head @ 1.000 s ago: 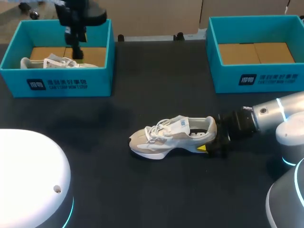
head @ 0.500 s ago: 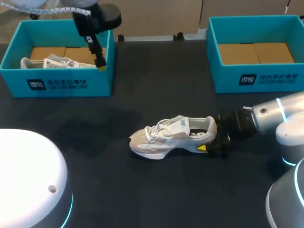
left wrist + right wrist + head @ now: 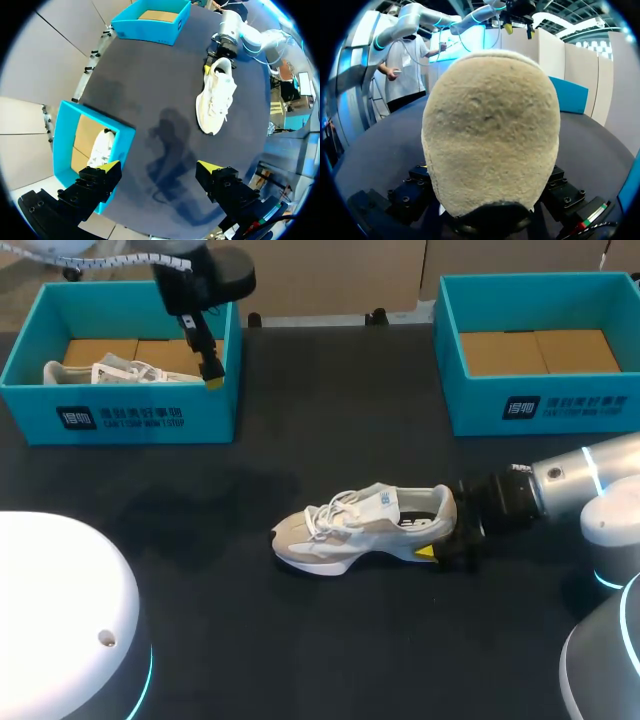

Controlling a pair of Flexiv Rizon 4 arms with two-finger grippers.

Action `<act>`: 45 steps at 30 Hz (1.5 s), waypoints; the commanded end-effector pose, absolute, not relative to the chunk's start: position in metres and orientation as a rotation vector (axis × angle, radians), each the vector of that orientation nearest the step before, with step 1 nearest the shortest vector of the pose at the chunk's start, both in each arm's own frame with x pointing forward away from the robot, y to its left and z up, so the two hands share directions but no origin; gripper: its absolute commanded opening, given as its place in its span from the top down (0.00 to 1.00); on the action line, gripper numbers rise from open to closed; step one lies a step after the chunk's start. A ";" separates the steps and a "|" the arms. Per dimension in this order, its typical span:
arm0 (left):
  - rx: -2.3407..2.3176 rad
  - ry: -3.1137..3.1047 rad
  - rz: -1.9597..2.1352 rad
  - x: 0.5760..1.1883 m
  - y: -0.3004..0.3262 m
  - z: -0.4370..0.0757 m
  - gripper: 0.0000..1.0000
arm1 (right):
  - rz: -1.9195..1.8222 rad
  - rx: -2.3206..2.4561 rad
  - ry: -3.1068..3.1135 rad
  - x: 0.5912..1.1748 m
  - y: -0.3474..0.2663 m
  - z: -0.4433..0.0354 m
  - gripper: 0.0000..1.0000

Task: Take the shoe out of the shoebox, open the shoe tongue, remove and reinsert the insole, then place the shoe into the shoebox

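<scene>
Shoe (image 3: 360,530), white and beige with laces, is sitting on its sole near the middle of the dark table (image 3: 300,650), outside both boxes, with its toe pointing toward my left side. The right gripper (image 3: 442,535) is clamping its heel, one finger on each side. The head view is showing only one yellow tip, against the heel's near side. The right wrist view is showing the fuzzy beige heel filling the space between both black fingers, with their tips hidden. The left gripper (image 3: 212,373) is hanging over the right-hand wall of the left teal shoebox (image 3: 130,418), holding nothing. Its finger gap is hard to judge from the head view, but the left wrist view is showing the two yellow fingertips (image 3: 107,166) standing wide apart. A second pale shoe (image 3: 105,371) is lying inside that box. The right teal shoebox (image 3: 540,405) is standing well apart at the far right, its brown cardboard floor showing
</scene>
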State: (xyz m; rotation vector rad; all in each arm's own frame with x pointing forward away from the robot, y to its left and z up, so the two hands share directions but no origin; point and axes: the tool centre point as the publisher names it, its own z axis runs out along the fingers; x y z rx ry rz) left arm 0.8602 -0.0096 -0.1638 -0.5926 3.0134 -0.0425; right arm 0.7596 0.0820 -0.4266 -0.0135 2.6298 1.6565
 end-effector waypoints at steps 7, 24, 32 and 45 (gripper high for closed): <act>-0.885 2.874 -0.127 0.832 -0.031 -0.168 0.00 | 1.651 -0.011 2.631 0.760 0.084 -0.428 1.00; -1.581 2.565 -0.106 0.782 -0.110 -0.196 0.00 | 1.651 -0.011 2.631 0.760 0.084 -0.428 1.00; -1.769 2.502 -0.161 0.768 -0.142 -0.198 0.00 | 1.651 -0.011 2.631 0.760 0.084 -0.428 1.00; -1.816 2.474 -0.157 0.744 -0.193 -0.224 0.00 | 1.651 -0.011 2.631 0.760 0.084 -0.428 1.00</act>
